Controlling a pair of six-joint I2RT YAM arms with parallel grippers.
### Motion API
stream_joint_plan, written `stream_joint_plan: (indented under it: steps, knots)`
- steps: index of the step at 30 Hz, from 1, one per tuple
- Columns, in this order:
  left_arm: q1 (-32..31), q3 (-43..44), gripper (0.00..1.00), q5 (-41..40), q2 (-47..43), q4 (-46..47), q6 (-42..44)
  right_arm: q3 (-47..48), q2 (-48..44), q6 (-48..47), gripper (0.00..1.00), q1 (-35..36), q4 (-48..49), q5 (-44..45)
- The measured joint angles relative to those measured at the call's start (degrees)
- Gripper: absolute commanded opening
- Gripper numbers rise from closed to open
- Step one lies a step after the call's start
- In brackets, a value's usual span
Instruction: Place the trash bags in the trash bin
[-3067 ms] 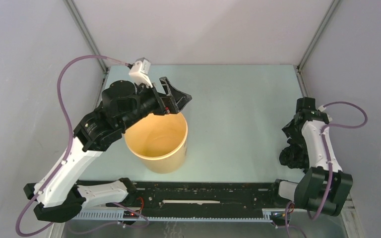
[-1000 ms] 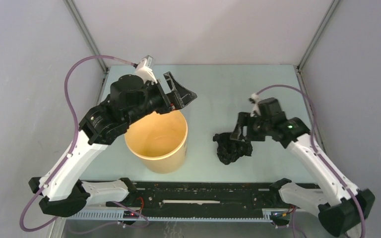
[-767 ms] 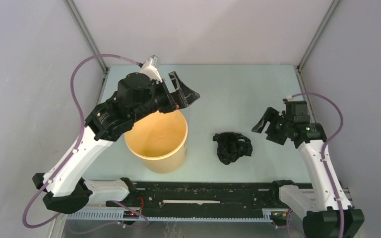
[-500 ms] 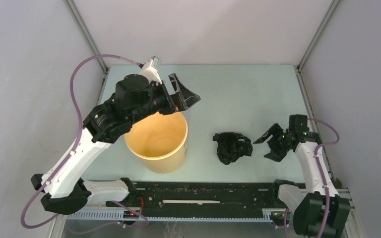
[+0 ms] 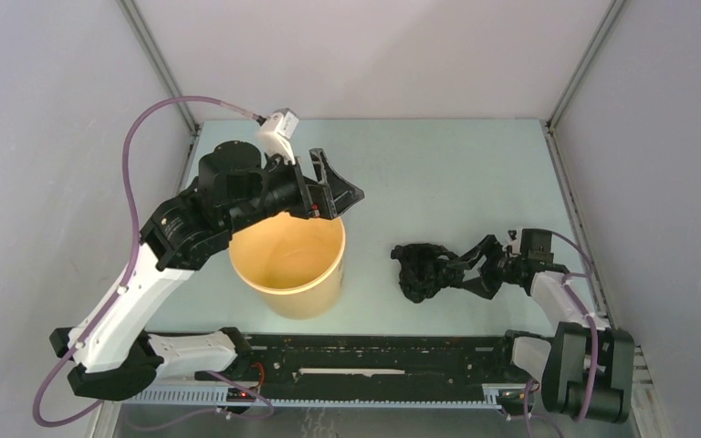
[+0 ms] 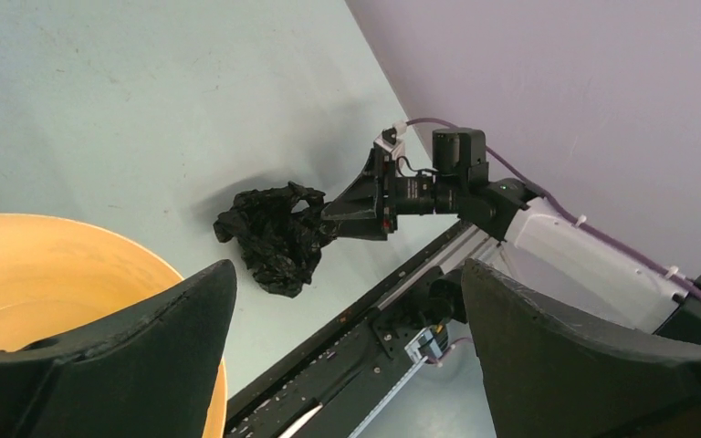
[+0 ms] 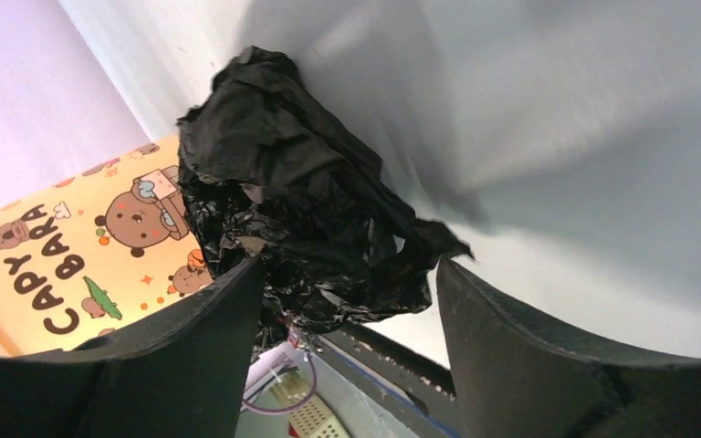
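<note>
The black trash bag (image 5: 427, 270) lies as a crinkled wad on the table, right of the yellow trash bin (image 5: 287, 262). It also shows in the left wrist view (image 6: 274, 235) and fills the right wrist view (image 7: 297, 205). My right gripper (image 5: 468, 271) is low at the table, open, its fingertips reaching the wad's right side, the wad between and just ahead of them. My left gripper (image 5: 333, 182) is open and empty, held above the bin's far rim. The bin looks empty inside.
The black rail (image 5: 374, 360) with both arm bases runs along the near edge. Grey walls close the back and sides. The bin's side with cartoon print shows behind the bag in the right wrist view (image 7: 73, 246).
My right gripper set the bag down right of the bin, let go, swung away right, then came low and back to the wad's right side. My left arm only shifted slightly above the bin.
</note>
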Motion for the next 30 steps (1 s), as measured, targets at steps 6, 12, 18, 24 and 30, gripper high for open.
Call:
stream_joint_plan:
  steps: [6, 12, 18, 24, 30]
  knots:
    - [0.00, 0.35, 0.99, 0.07, 0.57, -2.19, 4.07, -0.15, 4.44, -1.75, 0.37, 2.29, 9.64, -2.23]
    - [0.00, 7.06, 1.00, -0.85, 5.79, -8.04, 11.93, 1.95, 6.10, -4.26, 0.00, 8.22, 11.34, -1.31]
    - [0.00, 12.15, 0.97, -2.58, 11.08, -11.37, 16.24, 13.14, 0.79, -10.12, 0.00, 21.03, 3.63, 7.41]
    - [0.00, 9.81, 0.96, 0.00, 14.19, -10.51, 15.65, 23.67, -4.20, -16.90, 0.00, 31.71, -4.17, 17.03]
    - [0.00, 9.84, 0.99, 3.65, 21.51, -8.70, 15.80, 30.64, -4.90, -22.95, 0.00, 38.38, -12.24, 21.99]
